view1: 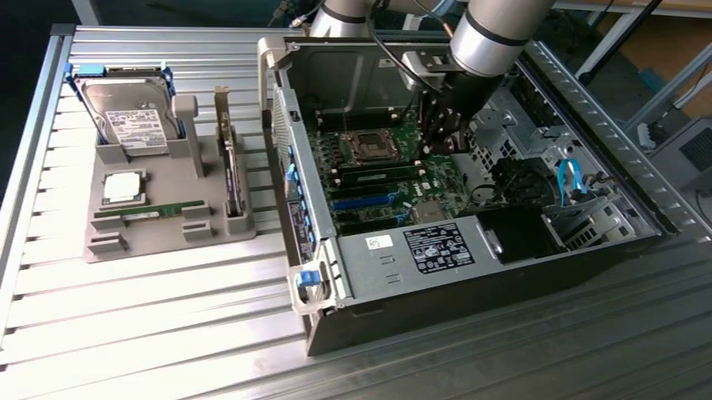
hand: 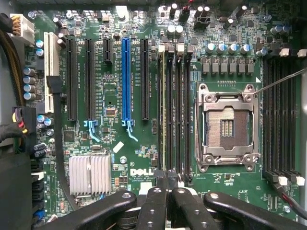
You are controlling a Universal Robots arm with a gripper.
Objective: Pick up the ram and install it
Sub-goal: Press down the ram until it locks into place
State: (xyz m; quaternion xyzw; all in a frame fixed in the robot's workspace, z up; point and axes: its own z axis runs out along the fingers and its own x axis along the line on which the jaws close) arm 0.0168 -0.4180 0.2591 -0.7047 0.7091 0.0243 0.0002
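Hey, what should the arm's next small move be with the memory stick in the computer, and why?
Probably a gentle straight push down. The memory stick stands edge-up on the motherboard beside the empty processor socket, with the pincer at one end; whether it is fully seated is not visible.

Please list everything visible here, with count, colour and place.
Slatted metal table: one, silver, under everything.
Grey plastic holder: one, grey, exterior view's left.
Slim green ram stick: one, green, on edge in the holder.
Square silver processor chip: one, silver, in the holder.
Metal hard drive: one, silver, propped in the holder.
Dark expansion card: one, dark, on edge in the holder.
Open computer case: one, black, exterior view's right.
Green motherboard: one, green, inside the case.
Empty square metal processor socket: one, silver, on the motherboard.
Robot arm: one, grey, reaching into the case.
Gripper: one, black, above the motherboard.
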